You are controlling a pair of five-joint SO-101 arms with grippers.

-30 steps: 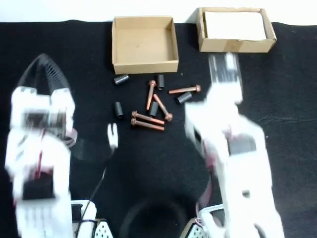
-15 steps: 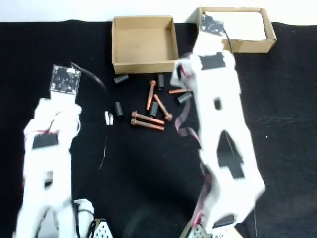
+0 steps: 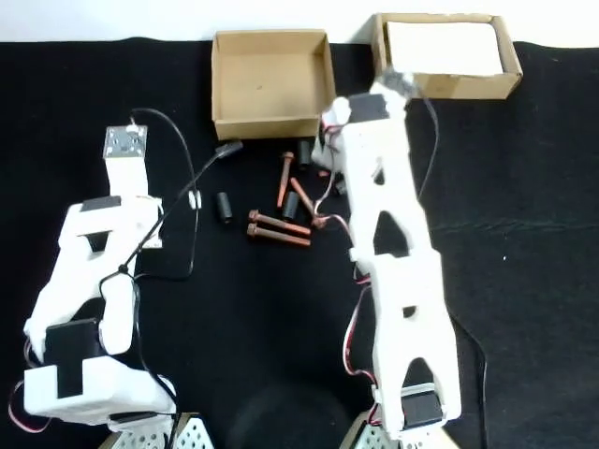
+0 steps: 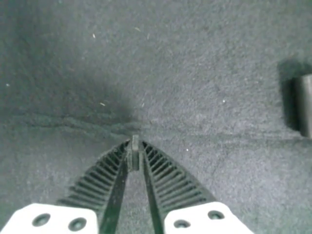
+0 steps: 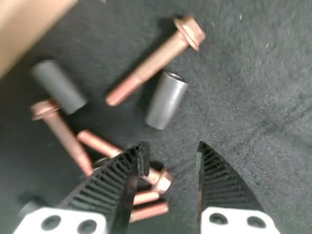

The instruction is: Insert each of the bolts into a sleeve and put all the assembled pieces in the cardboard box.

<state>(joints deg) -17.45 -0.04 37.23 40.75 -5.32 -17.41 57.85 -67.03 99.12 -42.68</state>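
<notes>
Several copper bolts (image 3: pixel 278 229) and short dark sleeves (image 3: pixel 224 207) lie loose on the black mat in front of the open cardboard box (image 3: pixel 225 84). My left gripper (image 4: pixel 135 146) is shut on nothing, its tip (image 3: pixel 194 199) just left of one sleeve (image 4: pixel 304 105). My right gripper (image 5: pixel 170 156) is open and hovers low over the right side of the pile. Ahead of its fingers lie a grey sleeve (image 5: pixel 166 99) and a bolt (image 5: pixel 156 61) side by side. More bolts (image 5: pixel 61 134) lie beside and under one finger (image 5: pixel 131 168). In the high view the right arm (image 3: pixel 374 187) covers that bolt and sleeve.
A second cardboard box (image 3: pixel 510 70) with white contents stands at the back right. Two more sleeves (image 3: pixel 229 148) (image 3: pixel 303 152) rest close to the front wall of the open box, whose corner (image 5: pixel 29 24) shows in the right wrist view. Black mat spreads to both sides.
Both arms have come down over the mat. The right arm swung left over the right-hand bolt and sleeve. The left gripper's tip moved down toward the left sleeve.
</notes>
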